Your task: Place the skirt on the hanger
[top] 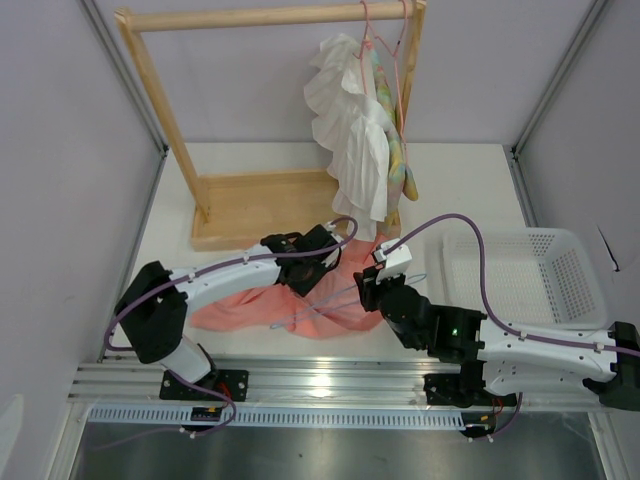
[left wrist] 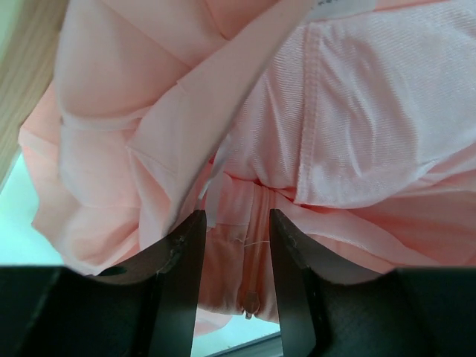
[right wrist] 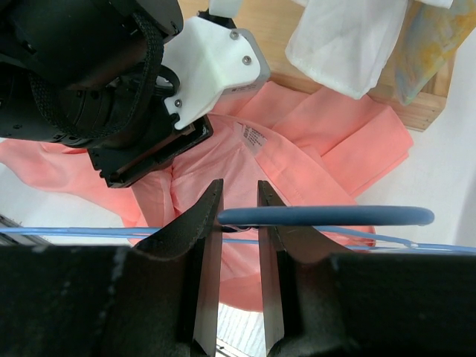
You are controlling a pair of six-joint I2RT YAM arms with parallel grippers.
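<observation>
The salmon-pink skirt [top: 240, 310] lies crumpled on the table between the two arms, its white label [right wrist: 253, 137] showing inside the waistband. My left gripper [top: 322, 262] reaches over its middle. In the left wrist view its jaws [left wrist: 236, 216] stand apart, with skirt fabric [left wrist: 372, 111] and a zip pull hanging in the gap. The light-blue wire hanger [top: 345, 293] stretches across the skirt. My right gripper [right wrist: 239, 195] is shut on the hanger [right wrist: 335, 216] at its neck, just right of the left gripper.
A wooden clothes rack [top: 260, 210] stands at the back, with a white ruffled garment [top: 350, 130] and a pastel garment [top: 398, 160] hung on pink-red hangers [top: 385, 40]. A white plastic basket [top: 530, 270] sits to the right.
</observation>
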